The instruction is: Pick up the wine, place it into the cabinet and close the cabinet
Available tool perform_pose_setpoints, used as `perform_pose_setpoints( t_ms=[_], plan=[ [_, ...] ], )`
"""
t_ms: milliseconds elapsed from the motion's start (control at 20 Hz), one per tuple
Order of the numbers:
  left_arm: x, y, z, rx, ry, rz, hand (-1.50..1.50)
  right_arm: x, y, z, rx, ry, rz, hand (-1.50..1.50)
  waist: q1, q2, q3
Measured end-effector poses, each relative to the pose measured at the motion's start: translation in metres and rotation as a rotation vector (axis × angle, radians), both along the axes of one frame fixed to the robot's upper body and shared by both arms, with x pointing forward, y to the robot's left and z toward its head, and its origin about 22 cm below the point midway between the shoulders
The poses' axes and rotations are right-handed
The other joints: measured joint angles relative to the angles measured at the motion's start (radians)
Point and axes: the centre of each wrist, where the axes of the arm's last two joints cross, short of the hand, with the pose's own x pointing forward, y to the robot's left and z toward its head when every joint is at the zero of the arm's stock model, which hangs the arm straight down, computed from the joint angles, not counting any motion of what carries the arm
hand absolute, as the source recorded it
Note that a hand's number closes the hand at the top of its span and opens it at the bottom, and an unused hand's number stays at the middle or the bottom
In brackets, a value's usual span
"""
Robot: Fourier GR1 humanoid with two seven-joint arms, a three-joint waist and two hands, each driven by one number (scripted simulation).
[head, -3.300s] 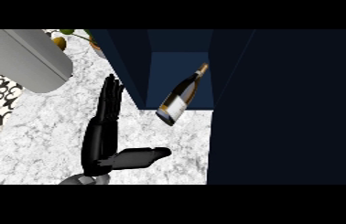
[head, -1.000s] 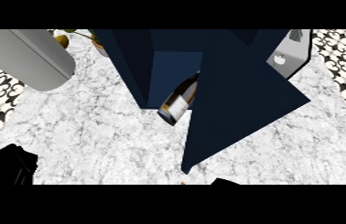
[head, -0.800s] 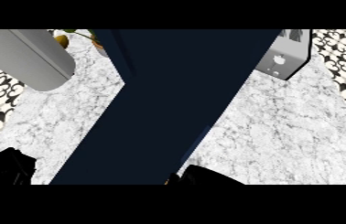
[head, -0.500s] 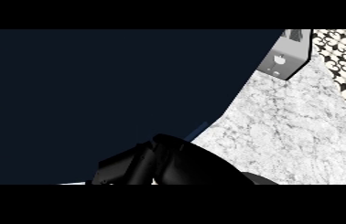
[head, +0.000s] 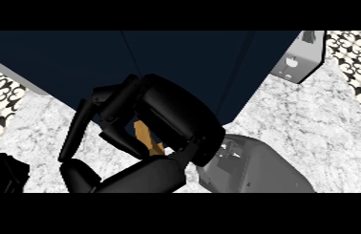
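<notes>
Fingers (head: 88, 118) of my right black hand (head: 169, 113) are curling around a tan wooden piece, against the dark navy cabinet door (head: 176, 66). The wine bottle is showing nowhere; I am judging it shut behind that door. My left hand is barely showing at the lower left edge (head: 10, 173), fingers unreadable. Pressing off-centre risks the door rebounding ajar.

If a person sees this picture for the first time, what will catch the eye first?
First comes the big black right hand in the middle, its fingers curled around a tan wooden piece against the dark blue cabinet that fills the upper part of the view. Its grey forearm enters from the lower right, and the white marble counter shows at the right.
</notes>
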Motion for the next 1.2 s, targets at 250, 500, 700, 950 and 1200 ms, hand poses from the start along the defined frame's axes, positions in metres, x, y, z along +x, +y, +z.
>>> perform_pose_setpoints(
  t_ms=[250, 500, 700, 950, 1200],
  plan=[
    [-0.002, 0.001, -0.001, 0.003, 0.009, 0.0, 1.5, 0.021, 0.002, -0.009, 0.004, 0.06, -0.044, 1.5, -0.002, 0.0, 0.0],
    [-0.005, -0.001, 0.001, 0.012, 0.005, -0.002, 1.5, 0.053, -0.009, -0.026, -0.008, 0.099, -0.084, 1.5, -0.002, 0.0, 0.0],
    [-0.001, -0.004, 0.001, 0.014, 0.003, -0.002, 1.5, 0.073, -0.012, -0.04, -0.018, 0.108, -0.133, 1.5, -0.003, 0.001, 0.0],
    [0.002, -0.003, 0.004, 0.018, 0.002, -0.005, 1.5, 0.1, -0.022, -0.053, -0.015, 0.076, -0.11, 1.5, 0.006, -0.011, -0.004],
    [0.003, -0.007, 0.002, 0.021, 0.007, -0.01, 1.5, 0.111, -0.021, -0.058, -0.022, 0.051, -0.05, 1.5, 0.017, -0.021, -0.008]
  ],
)
